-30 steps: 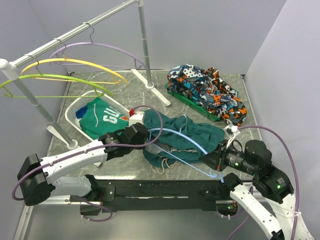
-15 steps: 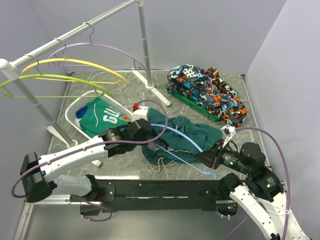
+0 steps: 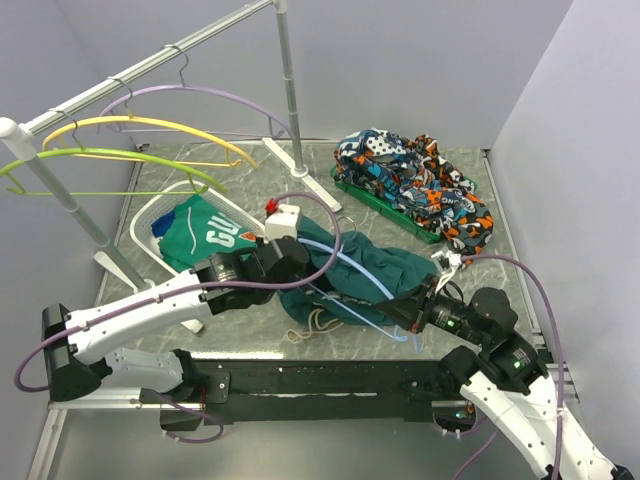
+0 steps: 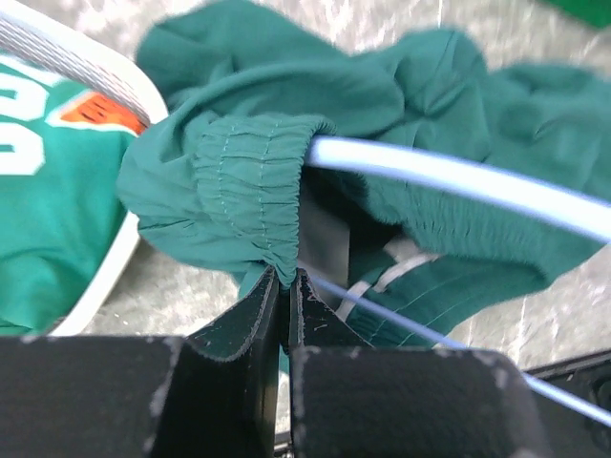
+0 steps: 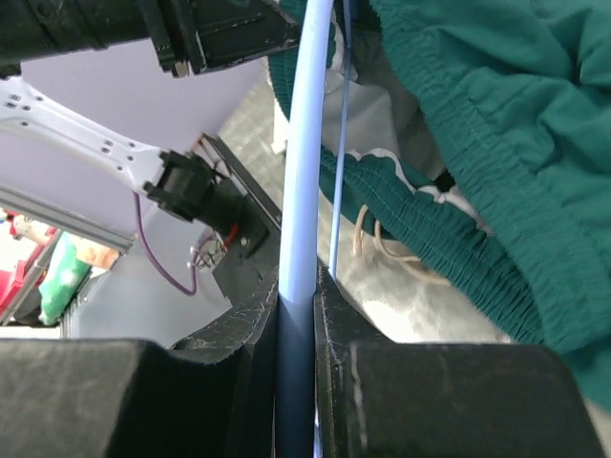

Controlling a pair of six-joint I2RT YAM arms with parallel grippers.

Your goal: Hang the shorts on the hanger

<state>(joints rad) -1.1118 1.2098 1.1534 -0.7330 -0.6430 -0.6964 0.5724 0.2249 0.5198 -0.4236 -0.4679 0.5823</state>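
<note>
Soft, floppy shorts (image 3: 392,266): grip elastic waistband (image 4: 250,181). Left tool (image 4: 284,291) pinched on it; right tool (image 5: 298,296) clamped round thin, springy hanger (image 5: 307,134).

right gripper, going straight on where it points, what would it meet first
Probably the shorts bunched just ahead of the right gripper, along the hanger it grips; depth is unclear.
</note>
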